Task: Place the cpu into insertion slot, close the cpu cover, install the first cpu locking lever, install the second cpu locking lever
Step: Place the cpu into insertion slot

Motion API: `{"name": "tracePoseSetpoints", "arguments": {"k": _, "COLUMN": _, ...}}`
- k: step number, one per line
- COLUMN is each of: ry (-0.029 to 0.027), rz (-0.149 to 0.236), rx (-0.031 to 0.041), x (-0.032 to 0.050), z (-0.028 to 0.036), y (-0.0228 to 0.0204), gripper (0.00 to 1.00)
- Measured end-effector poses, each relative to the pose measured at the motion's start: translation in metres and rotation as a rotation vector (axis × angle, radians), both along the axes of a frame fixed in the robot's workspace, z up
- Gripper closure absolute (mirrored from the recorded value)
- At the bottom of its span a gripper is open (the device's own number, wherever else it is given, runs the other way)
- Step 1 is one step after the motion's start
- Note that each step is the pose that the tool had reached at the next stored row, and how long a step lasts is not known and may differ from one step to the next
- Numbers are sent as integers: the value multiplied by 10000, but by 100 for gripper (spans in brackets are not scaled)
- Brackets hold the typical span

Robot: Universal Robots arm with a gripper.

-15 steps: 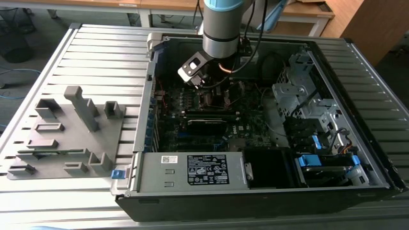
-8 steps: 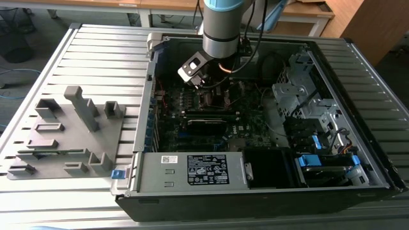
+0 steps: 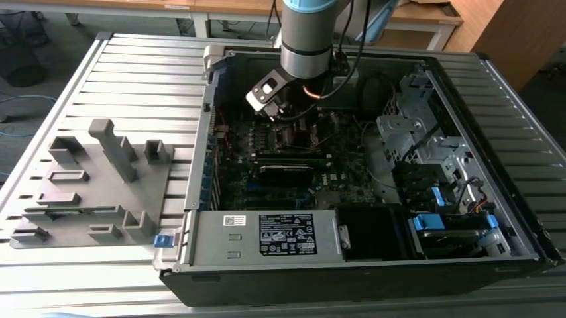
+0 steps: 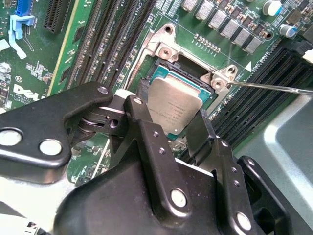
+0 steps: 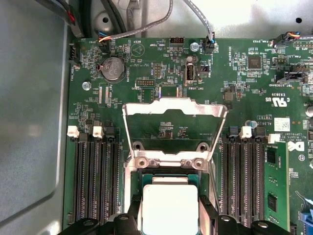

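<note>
The cpu (image 4: 173, 105), a silver-grey square chip, sits between my gripper's (image 4: 170, 110) two black fingers, which press on its opposite edges. It hangs at or just over the insertion slot (image 4: 164, 49), level with the slot's silvery rim. In the first wrist view the cpu (image 5: 168, 208) lies below the slot's hinge screws (image 5: 168, 163), flanked by my gripper (image 5: 168, 218). The cpu cover (image 5: 173, 108), a thin metal frame, stands swung open away from the slot. A thin wire locking lever (image 4: 274, 88) sticks out sideways, unlatched. In the exterior view my gripper (image 3: 296, 122) reaches down into the open computer case.
Long black memory slots (image 5: 95, 181) run along both sides of the socket, with a fitted memory stick (image 5: 276, 186) on one side. The case's metal walls (image 3: 354, 265), a power supply (image 3: 265, 235) and drive cages (image 3: 425, 146) surround the board. A grey fixture (image 3: 89, 185) lies at the exterior view's left.
</note>
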State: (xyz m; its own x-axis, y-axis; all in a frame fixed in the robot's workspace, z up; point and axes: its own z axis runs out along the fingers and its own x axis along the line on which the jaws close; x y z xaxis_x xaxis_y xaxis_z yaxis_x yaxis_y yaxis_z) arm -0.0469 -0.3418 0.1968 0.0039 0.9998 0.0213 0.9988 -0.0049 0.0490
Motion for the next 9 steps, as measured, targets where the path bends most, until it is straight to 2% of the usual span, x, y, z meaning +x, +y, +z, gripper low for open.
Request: {"name": "tracePoseSetpoints", "arguments": {"k": 9, "ry": 1, "rz": -65, "rx": -2, "x": 0, "z": -1, "y": 0, "gripper": 46}}
